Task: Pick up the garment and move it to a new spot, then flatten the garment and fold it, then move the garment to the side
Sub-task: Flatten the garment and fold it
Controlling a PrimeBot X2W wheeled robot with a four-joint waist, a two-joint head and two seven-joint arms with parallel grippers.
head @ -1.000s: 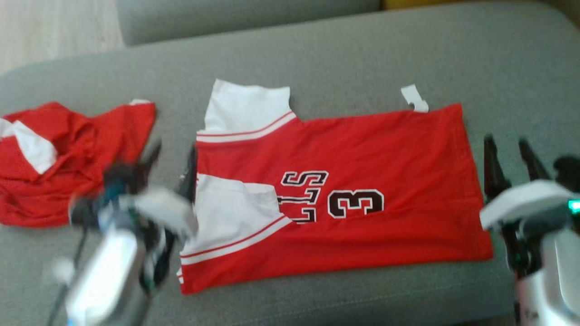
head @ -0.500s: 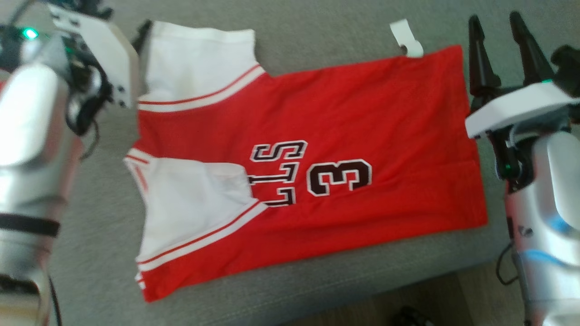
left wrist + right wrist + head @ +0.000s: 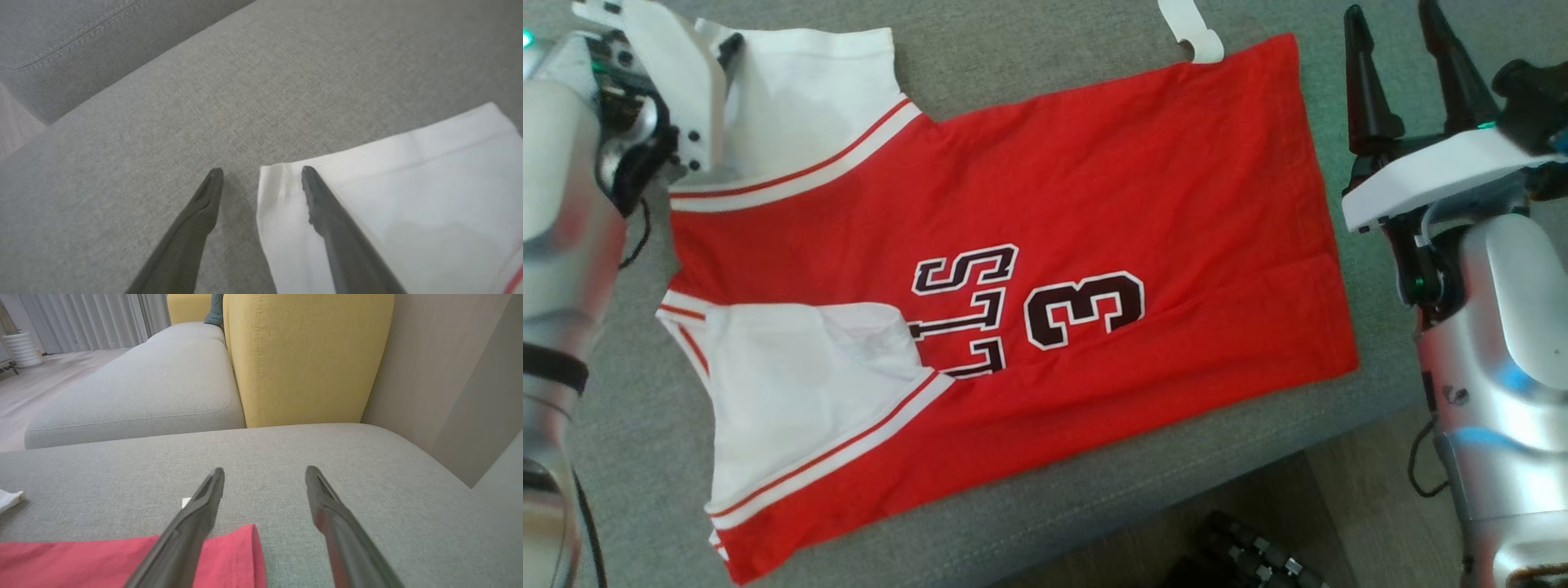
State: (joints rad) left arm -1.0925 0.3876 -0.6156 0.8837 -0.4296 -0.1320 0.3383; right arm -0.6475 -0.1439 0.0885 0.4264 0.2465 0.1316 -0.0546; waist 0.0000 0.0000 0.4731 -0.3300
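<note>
The garment (image 3: 1045, 220), a red jersey with white sleeves and dark lettering, lies spread flat on the grey sofa seat (image 3: 1029, 73). My left gripper (image 3: 261, 171) hangs open at the far corner of its upper white sleeve (image 3: 388, 196); one finger is over the cloth, the other over bare seat. Its pale wrist housing (image 3: 662, 73) shows at the head view's top left. My right gripper (image 3: 1395, 24) stands open just past the jersey's far hem corner (image 3: 233, 551), which shows between its fingers. Neither holds anything.
A white tag (image 3: 1192, 33) sticks out at the jersey's far edge. The seat's front edge (image 3: 1143, 506) runs close below the jersey, with floor and a dark object (image 3: 1250, 555) beyond it. A yellow backrest (image 3: 306, 355) and another grey seat (image 3: 139, 388) stand behind.
The head camera has tilted down and turned. My left arm has swung from beside the near sleeve up to the far sleeve's corner. My right gripper has reached forward along the hem. Both stay open.
</note>
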